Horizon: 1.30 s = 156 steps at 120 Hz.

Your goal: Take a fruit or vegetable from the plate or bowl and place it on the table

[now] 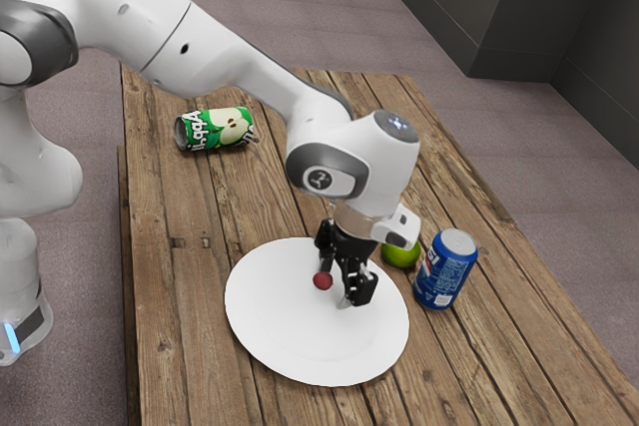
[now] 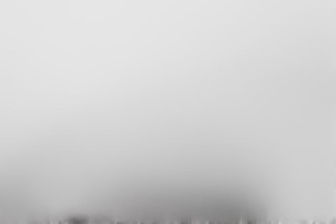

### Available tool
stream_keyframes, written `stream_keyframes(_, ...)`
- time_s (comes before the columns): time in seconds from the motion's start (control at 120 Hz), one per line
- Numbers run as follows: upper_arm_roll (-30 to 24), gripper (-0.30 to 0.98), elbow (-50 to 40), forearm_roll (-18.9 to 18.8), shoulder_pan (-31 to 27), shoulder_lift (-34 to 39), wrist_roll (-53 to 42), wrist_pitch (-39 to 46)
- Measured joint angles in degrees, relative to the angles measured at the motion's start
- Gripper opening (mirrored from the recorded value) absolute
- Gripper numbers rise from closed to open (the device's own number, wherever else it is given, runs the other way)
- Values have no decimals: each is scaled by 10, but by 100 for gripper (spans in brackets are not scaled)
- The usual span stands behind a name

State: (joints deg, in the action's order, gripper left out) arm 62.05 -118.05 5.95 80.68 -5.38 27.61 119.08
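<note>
While two fingers (image 1: pixel 360 289) stand apart | one plate (image 1: pixel 280 334) | one red fruit (image 1: pixel 322 280) | one green fruit (image 1: pixel 401 253) | two cans (image 1: pixel 446 270)

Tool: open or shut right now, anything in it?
Tool: open, fingers spread low over the white plate. Holding nothing; small red item sits near one fingertip, ungripped.

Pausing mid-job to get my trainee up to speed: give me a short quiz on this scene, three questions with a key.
1. Where is the small red item?
a) Inside the blue can
b) Within the outline of the plate, close to the tool
c) On the floor
2. True or false: the green can lies on its side.
3. Fill in: the round green item sits beside an upright can whose main colour is ____.

Key: 1 b; 2 true; 3 blue.
</note>
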Motion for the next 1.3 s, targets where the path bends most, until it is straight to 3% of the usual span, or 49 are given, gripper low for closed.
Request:
stream_keyframes(0.325,-1,49,-3,0,3,0,11,-1)
stream_keyframes(0.892,-3,15,1,-4,2,0,19,-13)
stream_keyframes(1.075,1,14,6,-8,4,2,19,-23)
stream_keyframes(1.225,25,11,8,-33,7,48,23,-50)
stream_keyframes(1.3,32,10,6,-79,9,103,35,-75)
